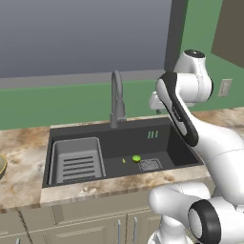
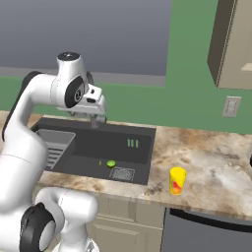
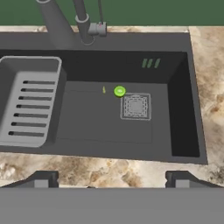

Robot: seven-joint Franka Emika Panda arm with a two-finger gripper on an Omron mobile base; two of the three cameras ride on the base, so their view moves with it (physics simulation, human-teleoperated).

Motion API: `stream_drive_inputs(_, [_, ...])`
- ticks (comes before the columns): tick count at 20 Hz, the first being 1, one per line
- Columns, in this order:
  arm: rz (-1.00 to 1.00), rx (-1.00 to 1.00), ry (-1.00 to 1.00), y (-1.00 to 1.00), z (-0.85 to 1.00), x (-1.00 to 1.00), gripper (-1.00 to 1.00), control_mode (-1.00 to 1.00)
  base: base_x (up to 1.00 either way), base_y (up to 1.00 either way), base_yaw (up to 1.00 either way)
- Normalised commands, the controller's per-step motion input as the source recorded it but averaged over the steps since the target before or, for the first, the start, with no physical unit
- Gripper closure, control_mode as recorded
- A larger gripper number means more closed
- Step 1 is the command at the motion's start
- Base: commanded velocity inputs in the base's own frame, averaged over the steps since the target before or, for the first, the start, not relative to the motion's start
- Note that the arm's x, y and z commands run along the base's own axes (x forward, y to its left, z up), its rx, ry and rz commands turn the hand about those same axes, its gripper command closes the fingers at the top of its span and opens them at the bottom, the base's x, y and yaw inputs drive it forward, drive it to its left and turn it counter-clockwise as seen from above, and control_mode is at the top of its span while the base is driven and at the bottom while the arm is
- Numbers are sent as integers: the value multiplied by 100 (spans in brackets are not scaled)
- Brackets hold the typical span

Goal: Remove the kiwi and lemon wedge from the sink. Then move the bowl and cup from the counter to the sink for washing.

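The kiwi [image 3: 119,91] lies on the floor of the dark sink [image 3: 180,100], just left of the square drain. A tiny lemon wedge [image 3: 104,89] rests a little to its left. Both also show in the left base view, the kiwi [image 1: 137,158] and the lemon wedge [image 1: 124,160]. My gripper [image 3: 111,181] hangs open and empty well above the sink's near rim, also seen from the right as the gripper [image 2: 97,120]. The yellow cup [image 2: 177,180] stands on the counter [image 2: 216,162] right of the sink. The bowl [image 1: 1,164] peeks in at the far left edge.
A grey ribbed rack [image 3: 28,103] fills the sink's left part. The gooseneck faucet [image 1: 116,100] rises behind the basin. A wall cabinet [image 2: 231,44] hangs at the upper right, with an outlet [image 2: 230,106] below it.
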Motion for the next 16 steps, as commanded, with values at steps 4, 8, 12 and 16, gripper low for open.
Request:
stream_drive_inputs(4, [2,11,0,-19,-10,-9,-100,-100,0,0,0])
stream_drive_inputs(8, [5,11,0,-25,-8,-6,-100,-100,0,0,0])
stream_drive_inputs(12, [1,3,1,-17,-5,-2,-100,-100,0,0,0])
stream_drive_inputs(16, [-1,0,14,-11,-9,0,-100,-100,0,0,0])
